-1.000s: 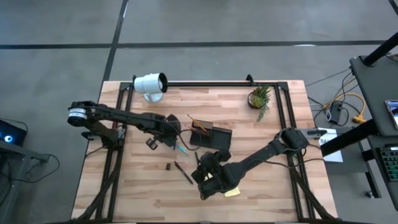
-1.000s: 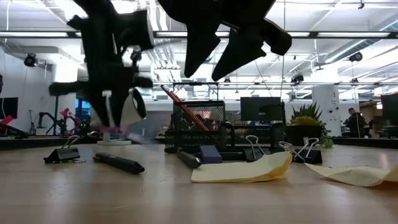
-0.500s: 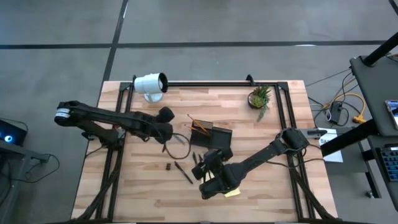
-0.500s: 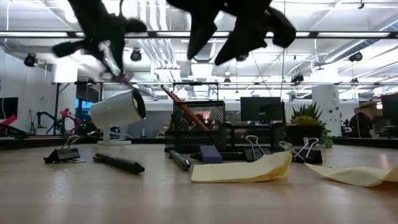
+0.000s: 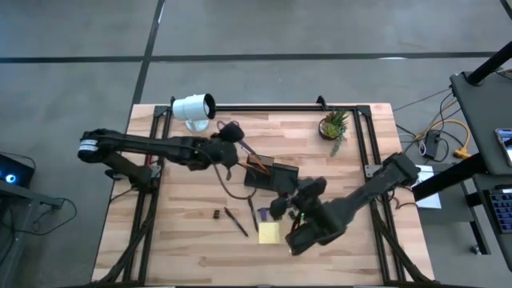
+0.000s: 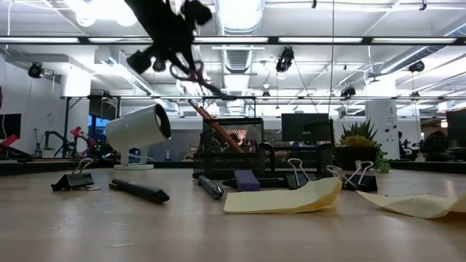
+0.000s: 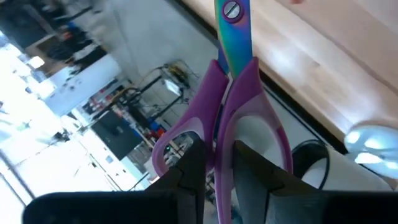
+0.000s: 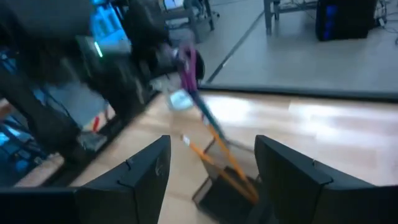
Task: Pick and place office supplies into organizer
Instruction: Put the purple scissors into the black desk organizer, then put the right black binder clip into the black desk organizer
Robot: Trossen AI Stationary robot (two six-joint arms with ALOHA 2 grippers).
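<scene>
My left gripper (image 5: pixel 230 134) is shut on the purple-handled scissors (image 7: pixel 231 93), high above the table by the far left corner of the black organizer (image 5: pixel 272 176). The blades slant down toward the organizer (image 6: pixel 233 149), which holds orange pencils (image 8: pixel 224 158). My right gripper (image 5: pixel 284 206) is open and empty, raised just near of the organizer. A yellow sticky pad (image 5: pixel 270 232) lies flat on the table beside it; in the low view a second pad (image 6: pixel 422 204) shows too. Dark pens (image 5: pixel 236 222) and a small clip (image 5: pixel 216 214) lie on the wood. My left gripper pinches the scissors at the purple handles, where the two loops meet (image 7: pixel 222 146), one finger (image 7: pixel 191 167) on each side. The scissors are lifted clear and stick out ahead of the fingers, blades (image 6: pixel 207 86) slanting down toward the organizer.
A white lamp-like cylinder (image 5: pixel 194 108) stands at the far left and a small potted plant (image 5: pixel 334 125) at the far right. Binder clips (image 6: pixel 73 180), a purple eraser (image 6: pixel 246 180) and a dark pen (image 6: pixel 138 191) lie on the table near the organizer.
My left gripper has risen with the scissors, lifting them clear of the table, and gone toward the far side of the table. My right gripper has risen and drawn back toward the table's right edge, off the yellow sticky pad, which now lies uncovered.
</scene>
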